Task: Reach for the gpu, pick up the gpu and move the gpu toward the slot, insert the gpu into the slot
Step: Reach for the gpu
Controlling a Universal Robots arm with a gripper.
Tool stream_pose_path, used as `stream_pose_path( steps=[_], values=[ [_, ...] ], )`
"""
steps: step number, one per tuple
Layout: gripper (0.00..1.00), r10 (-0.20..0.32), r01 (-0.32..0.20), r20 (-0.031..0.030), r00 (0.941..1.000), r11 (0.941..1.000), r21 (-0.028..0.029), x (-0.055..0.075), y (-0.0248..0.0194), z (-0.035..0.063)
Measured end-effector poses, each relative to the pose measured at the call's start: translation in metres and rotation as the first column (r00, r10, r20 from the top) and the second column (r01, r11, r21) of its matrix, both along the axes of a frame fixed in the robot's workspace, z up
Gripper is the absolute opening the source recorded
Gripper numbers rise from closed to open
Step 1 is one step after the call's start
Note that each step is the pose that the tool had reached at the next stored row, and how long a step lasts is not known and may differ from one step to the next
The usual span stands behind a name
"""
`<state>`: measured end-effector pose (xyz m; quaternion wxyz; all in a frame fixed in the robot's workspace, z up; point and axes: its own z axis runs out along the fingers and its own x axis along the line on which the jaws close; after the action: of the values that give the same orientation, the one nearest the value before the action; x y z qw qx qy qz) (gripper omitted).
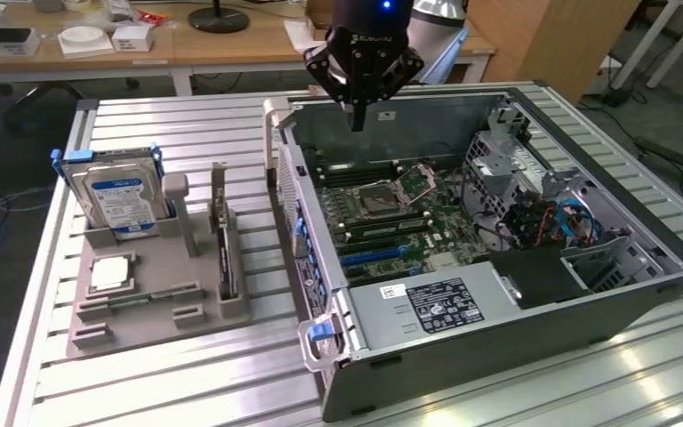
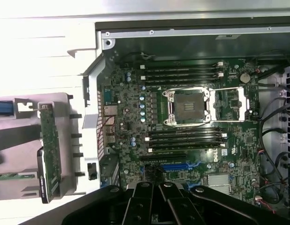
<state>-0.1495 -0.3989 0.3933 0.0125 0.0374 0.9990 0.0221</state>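
The gpu (image 1: pixel 225 258) stands on edge in a grey holder (image 1: pixel 157 325) at the exterior view's left, beside the open computer case. The wrist view shows the gpu (image 2: pixel 50 150) as a thin green-edged card with a black strip at its side. My gripper (image 1: pixel 359 120) hangs above the far end of the case, over the motherboard and well apart from the gpu. Its fingers (image 2: pixel 144 202) are shut together with nothing between them. The blue slot (image 1: pixel 377 251) lies on the motherboard; in the wrist view the slot (image 2: pixel 175 166) sits just beyond my fingertips.
A silver hard drive (image 1: pixel 122 196) with a blue label stands upright at the holder's far end. A processor chip (image 1: pixel 110 271) and a green memory stick (image 1: pixel 140 302) lie in the holder. The case wall (image 1: pixel 288 196) rises between holder and motherboard. Cables (image 1: pixel 555 222) fill the case's right side.
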Motion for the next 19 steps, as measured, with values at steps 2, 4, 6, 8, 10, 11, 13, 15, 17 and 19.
stream_pose_path(
  steps=[2, 4, 6, 8, 10, 11, 13, 15, 17, 19],
  values=[
    [0.1, 0.0, 0.0, 0.0, 1.0, 1.0, -0.0001, -0.002, 0.0, 0.0],
    [0.1, 0.0, 0.0, 0.0, 1.0, 1.0, 0.0, -0.005, 0.0, 0.0],
    [0.1, 0.0, 0.0, 0.0, 1.0, 1.0, 0.0, -0.008, 0.0, 0.0],
    [0.1, 0.0, 0.0, -0.0001, 1.0, 1.0, 0.0, -0.01, 0.0, 0.0],
    [0.1, 0.0, 0.0, 0.0, 1.0, 1.0, 0.0, -0.014, 0.0, 0.0],
    [0.1, 0.0, 0.0, 0.0, 1.0, 1.0, 0.0, -0.015, 0.0, 0.0],
    [0.1, 0.0, 0.0, 0.0, 1.0, 1.0, 0.0, -0.019, 0.0, 0.0],
    [0.1, 0.0, 0.0, 0.0, 1.0, 1.0, 0.0, -0.022, 0.0, 0.0],
    [0.1, 0.0, 0.0, 0.0, 1.0, 1.0, 0.0, -0.025, 0.0, 0.0],
    [0.1, 0.0, 0.0, 0.0, 1.0, 1.0, 0.0, -0.028, 0.0, 0.0]
  ],
)
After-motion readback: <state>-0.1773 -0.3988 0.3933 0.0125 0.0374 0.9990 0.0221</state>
